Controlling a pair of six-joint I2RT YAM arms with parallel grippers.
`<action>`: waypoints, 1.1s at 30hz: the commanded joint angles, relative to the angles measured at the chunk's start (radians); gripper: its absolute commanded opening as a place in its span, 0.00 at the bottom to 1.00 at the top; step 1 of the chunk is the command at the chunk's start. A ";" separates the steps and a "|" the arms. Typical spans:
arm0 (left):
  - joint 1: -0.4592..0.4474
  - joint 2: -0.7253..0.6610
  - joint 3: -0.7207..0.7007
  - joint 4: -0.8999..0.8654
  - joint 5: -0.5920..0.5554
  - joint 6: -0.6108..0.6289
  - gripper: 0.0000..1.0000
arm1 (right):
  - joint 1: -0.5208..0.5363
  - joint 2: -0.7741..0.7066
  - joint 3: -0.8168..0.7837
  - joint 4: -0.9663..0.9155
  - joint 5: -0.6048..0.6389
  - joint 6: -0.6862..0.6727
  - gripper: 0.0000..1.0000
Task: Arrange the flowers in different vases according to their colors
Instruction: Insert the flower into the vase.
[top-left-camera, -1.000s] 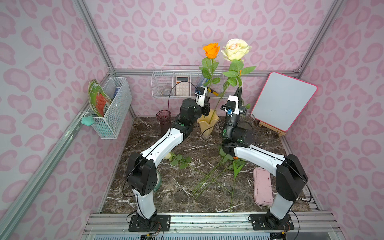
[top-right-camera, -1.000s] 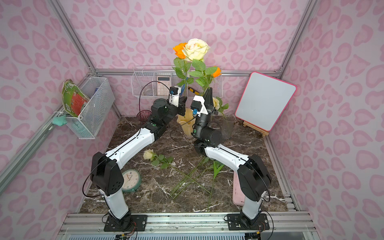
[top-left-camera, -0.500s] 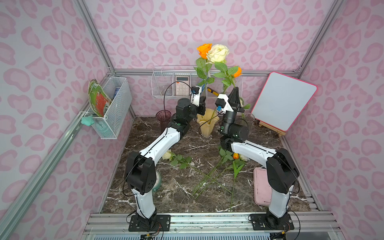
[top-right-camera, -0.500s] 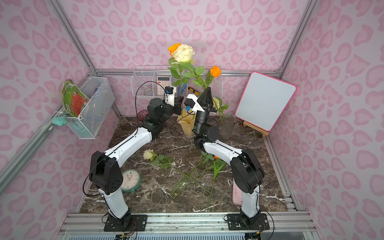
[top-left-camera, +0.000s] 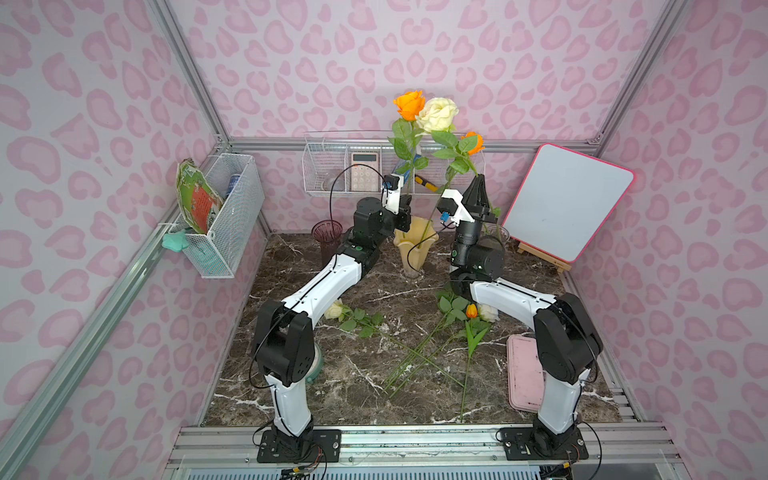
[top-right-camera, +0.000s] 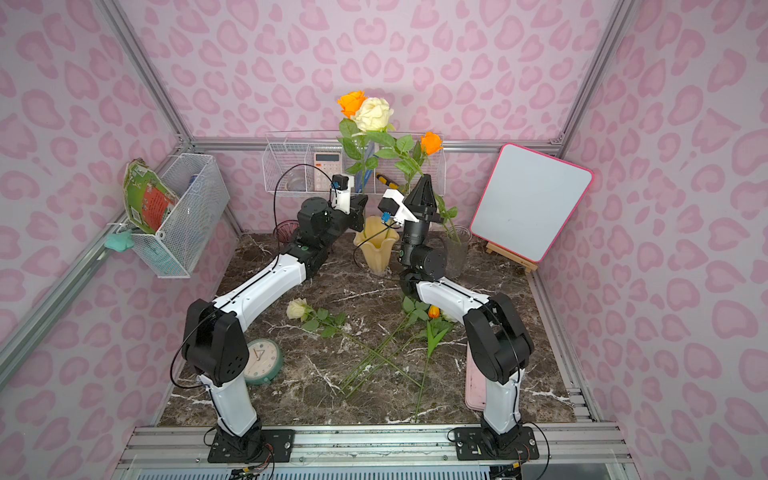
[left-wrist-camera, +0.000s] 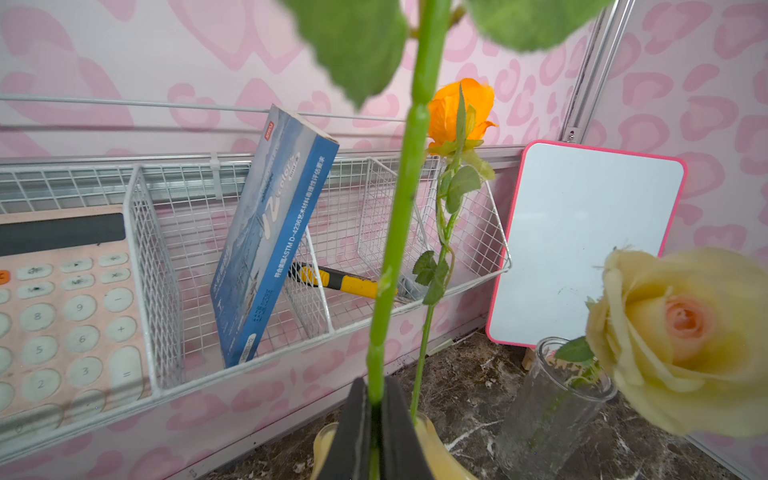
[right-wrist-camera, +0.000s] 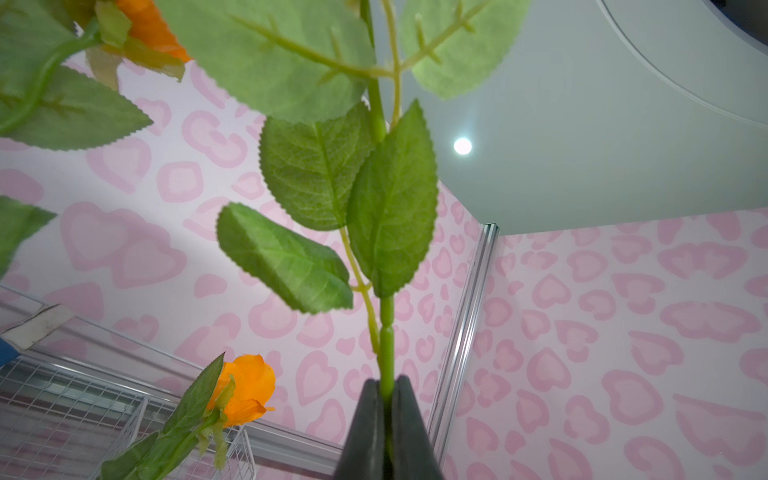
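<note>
My left gripper (top-left-camera: 408, 205) (left-wrist-camera: 376, 384) is shut on the stem of an orange rose (top-left-camera: 409, 104), held upright just above the creamy yellow vase (top-left-camera: 415, 249) (top-right-camera: 376, 249). A second orange rose (top-left-camera: 473, 143) (left-wrist-camera: 457, 112) stands in that vase. My right gripper (top-left-camera: 480, 179) (right-wrist-camera: 386, 380) points up, shut on the stem of a cream-yellow rose (top-left-camera: 436, 114) (top-right-camera: 374, 114). Another cream-yellow rose (left-wrist-camera: 681, 340) sits at the clear vase (top-right-camera: 457, 249). The purple vase (top-left-camera: 328, 241) holds nothing. On the table lie a cream rose (top-left-camera: 334, 309), an orange tulip bud (top-left-camera: 471, 311) and a white rose (top-left-camera: 488, 312).
Crossed stems (top-left-camera: 415, 357) lie mid-table. A pink tray (top-left-camera: 525, 374) is at the front right, a clock (top-right-camera: 259, 359) under the left arm. A whiteboard (top-left-camera: 567, 201) leans at the back right. Wire baskets hang on the back wall (top-left-camera: 332, 166) and the left wall (top-left-camera: 220, 216).
The right arm swung the cream-yellow rose left and slightly down, next to the held orange rose. The left arm shifted its orange rose a little left. Both grips stayed shut.
</note>
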 joint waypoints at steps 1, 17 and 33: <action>0.000 0.010 0.010 0.014 0.008 0.011 0.00 | -0.023 0.006 -0.002 0.252 -0.029 0.050 0.00; 0.000 0.052 0.036 0.001 0.011 0.038 0.00 | -0.083 0.132 0.091 0.252 -0.050 0.095 0.00; -0.012 0.081 -0.033 0.012 0.010 0.032 0.00 | -0.099 0.195 0.047 0.251 0.040 0.104 0.02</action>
